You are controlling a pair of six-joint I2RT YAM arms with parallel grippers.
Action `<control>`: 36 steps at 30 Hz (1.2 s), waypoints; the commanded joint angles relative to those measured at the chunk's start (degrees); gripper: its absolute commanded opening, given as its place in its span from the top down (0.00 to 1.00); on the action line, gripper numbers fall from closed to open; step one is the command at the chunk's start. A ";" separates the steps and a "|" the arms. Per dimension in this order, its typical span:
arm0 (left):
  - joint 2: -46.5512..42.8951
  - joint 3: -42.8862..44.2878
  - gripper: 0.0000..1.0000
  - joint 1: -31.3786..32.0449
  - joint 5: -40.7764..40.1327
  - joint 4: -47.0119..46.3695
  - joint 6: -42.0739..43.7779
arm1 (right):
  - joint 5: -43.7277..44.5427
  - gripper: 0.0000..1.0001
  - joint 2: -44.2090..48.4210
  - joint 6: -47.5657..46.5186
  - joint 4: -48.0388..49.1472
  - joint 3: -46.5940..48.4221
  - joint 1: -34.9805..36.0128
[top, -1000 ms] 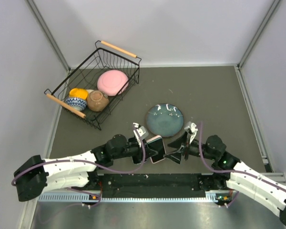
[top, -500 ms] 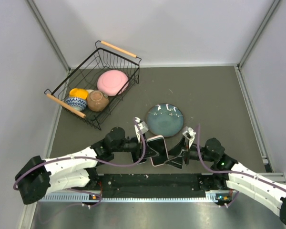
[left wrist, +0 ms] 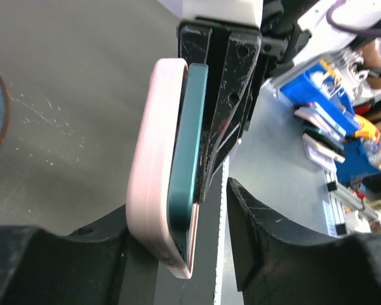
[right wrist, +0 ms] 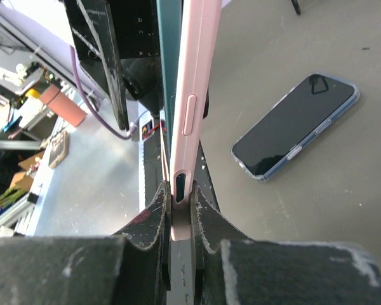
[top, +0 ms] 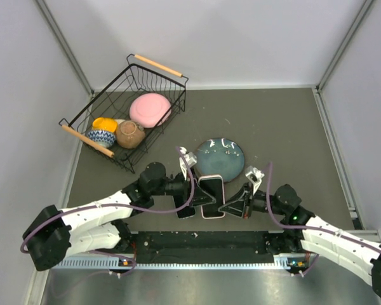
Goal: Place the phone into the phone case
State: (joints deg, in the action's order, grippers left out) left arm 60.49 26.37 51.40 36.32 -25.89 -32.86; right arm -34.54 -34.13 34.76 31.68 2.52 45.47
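Note:
A pink phone case (top: 211, 198) with a teal phone (left wrist: 188, 152) lying in it hangs well above the table's near edge, between both grippers. In the left wrist view the phone's edge stands proud of the case (left wrist: 153, 159). My right gripper (right wrist: 181, 198) is shut on the case's end (right wrist: 188, 114); from above it (top: 232, 204) comes in from the right. My left gripper (left wrist: 178, 213) is open: the case leans on one finger, and a gap separates the phone from the other finger (left wrist: 267, 229). From above, that gripper (top: 195, 190) sits at the case's left side.
A second dark phone in a clear case (right wrist: 296, 127) (top: 185, 212) lies flat on the table beside the grippers. A teal plate (top: 220, 159) sits just behind them. A black wire basket (top: 159, 67) at the back left holds a pink plate (top: 150, 109) and bowls.
My right gripper moved in and shut on the pink case. My left gripper opened its jaws. The case shifted slightly away from the arms' bases and straightened.

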 commanded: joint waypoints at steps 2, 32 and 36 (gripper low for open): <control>-1.78 2.02 0.47 -2.09 -1.51 -11.63 -9.31 | 4.48 1.00 4.50 4.26 7.61 -4.98 -0.47; -3.63 -5.63 0.32 -3.14 -11.97 -24.73 -19.61 | 1.94 1.00 6.44 10.76 14.28 -8.23 -0.47; -1.26 -5.45 0.37 -3.41 -10.48 -27.54 -20.40 | 0.88 1.00 6.09 10.76 13.59 -7.89 -0.47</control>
State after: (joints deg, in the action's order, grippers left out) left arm 57.21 20.49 48.45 25.19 -48.71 -52.84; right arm -31.99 -28.25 44.66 38.00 2.22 45.45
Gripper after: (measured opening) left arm 0.661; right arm 0.074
